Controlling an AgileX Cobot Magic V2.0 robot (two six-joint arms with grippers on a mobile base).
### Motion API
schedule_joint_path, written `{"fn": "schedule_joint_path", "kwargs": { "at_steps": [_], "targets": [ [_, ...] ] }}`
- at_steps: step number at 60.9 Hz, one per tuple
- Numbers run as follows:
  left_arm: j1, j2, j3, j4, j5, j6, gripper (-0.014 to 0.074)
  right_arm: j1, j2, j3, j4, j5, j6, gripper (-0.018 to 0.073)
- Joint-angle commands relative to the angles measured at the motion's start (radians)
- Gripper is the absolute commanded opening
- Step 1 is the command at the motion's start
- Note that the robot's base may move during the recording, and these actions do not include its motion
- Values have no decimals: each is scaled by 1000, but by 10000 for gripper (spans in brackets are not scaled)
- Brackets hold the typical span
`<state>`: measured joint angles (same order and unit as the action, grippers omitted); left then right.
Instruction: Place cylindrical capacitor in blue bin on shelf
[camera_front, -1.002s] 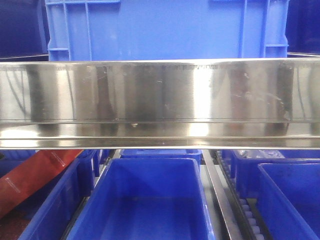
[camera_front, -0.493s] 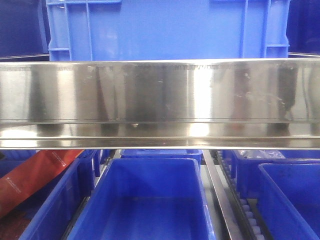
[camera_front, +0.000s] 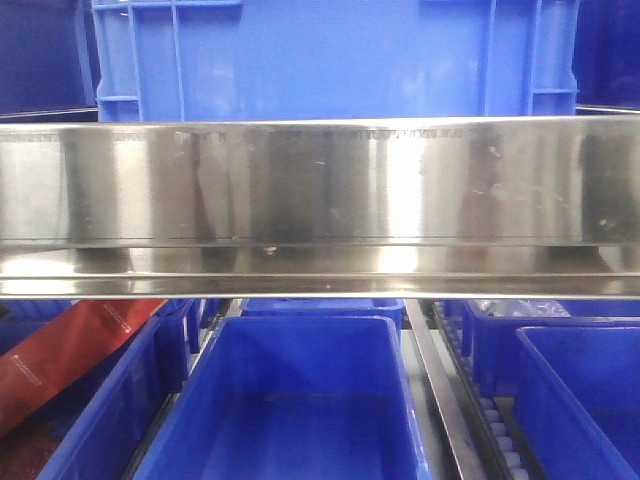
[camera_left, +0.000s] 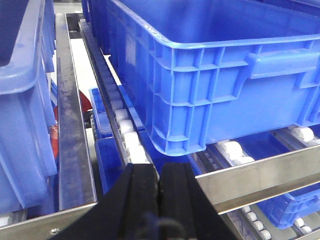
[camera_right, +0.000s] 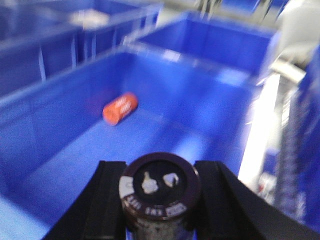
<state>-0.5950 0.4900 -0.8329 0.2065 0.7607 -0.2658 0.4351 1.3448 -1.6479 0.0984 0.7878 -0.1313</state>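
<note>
While the front view is showing nothing new across the last second, I'm holding the cylindrical capacitor (camera_right: 160, 192) clamped in the right gripper (camera_right: 160, 200), lower centre, over a blue bin (camera_right: 45, 145) (orange cylinder (camera_right: 120, 108) inside); left gripper (camera_left: 159, 192) is sitting pressed together, holding nothing.

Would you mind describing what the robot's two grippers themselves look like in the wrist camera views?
The left gripper has two thick, matte black fingers with flat, block-like faces and rounded top edges. The right gripper also has matte black fingers, broad and angular, widening toward the base. No cables, markings or labels show on either, and the arms themselves are out of view.
</note>
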Motion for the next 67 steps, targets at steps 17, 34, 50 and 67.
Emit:
{"fn": "schedule_joint_path", "kwargs": {
  "at_steps": [17,34,50,67],
  "targets": [
    [3,-7,2,-3,-18,-9,-111,5,335,-170,6,77,-9,-143],
    [3,-7,2,-23,-18,-9,-111,5,394,-178,9,91,-9,429],
    [3,-7,2,-23,-18,-9,-111,5,380,-178,9,84,-9,569],
    [3,-7,2,-18,-18,-9,-111,3,258,-178,9,65,-9,342]
  ]
}}
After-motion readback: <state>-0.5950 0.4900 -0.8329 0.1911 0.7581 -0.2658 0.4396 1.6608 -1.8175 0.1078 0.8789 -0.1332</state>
